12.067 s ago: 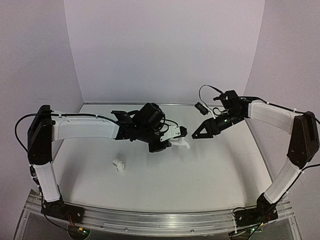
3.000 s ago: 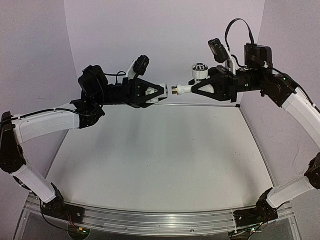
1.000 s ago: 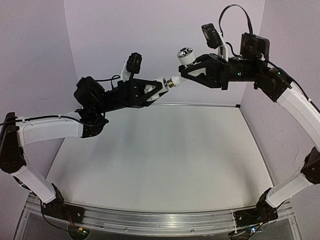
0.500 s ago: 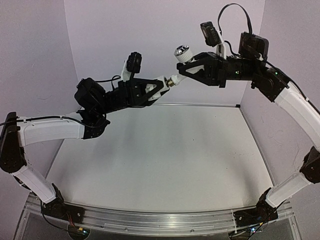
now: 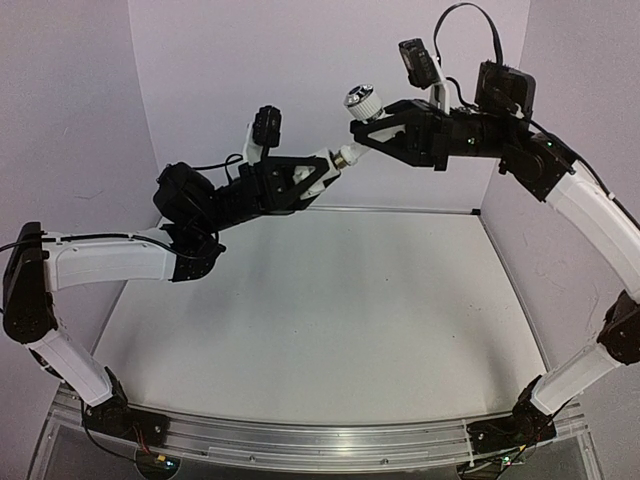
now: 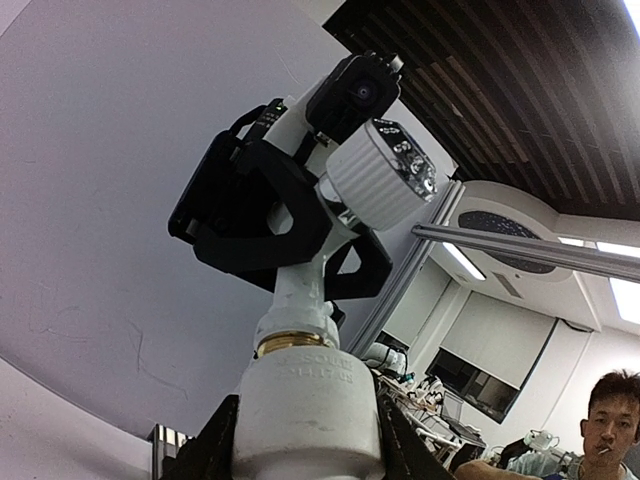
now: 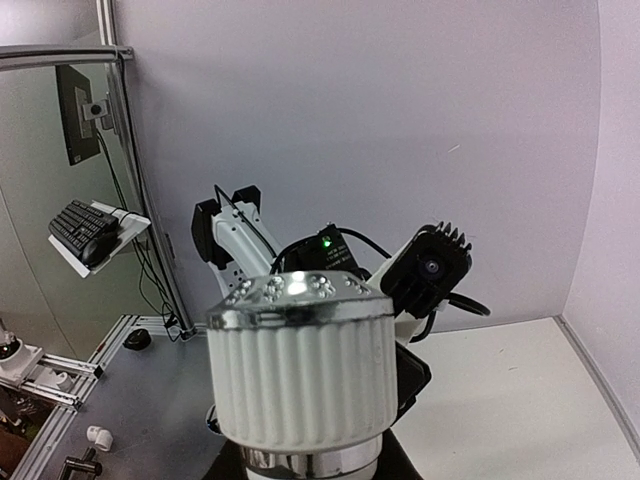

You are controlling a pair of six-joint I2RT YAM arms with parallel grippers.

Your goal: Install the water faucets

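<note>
Both arms are raised high above the table and meet in mid-air. My left gripper (image 5: 322,170) is shut on the short white cylindrical fitting (image 6: 308,405), its fingers (image 6: 212,456) flanking it. My right gripper (image 5: 366,134) is shut on the white water faucet (image 6: 300,295) just below its round ribbed knob (image 5: 360,98). That knob (image 7: 300,365) fills the right wrist view and hides the jaws there. The faucet's brass threaded end (image 6: 292,343) sits in the top of the fitting with only a narrow ring showing. The joined parts slant up to the right.
The white table (image 5: 330,320) lies far below both grippers. Lilac walls close in at the back and sides, and the right arm's wrist (image 5: 500,100) is near the right wall. An aluminium rail (image 5: 320,440) runs along the near edge.
Both grippers have risen far above the table and joined the faucet and fitting. The knob sits much higher and the left arm has stretched further right.
</note>
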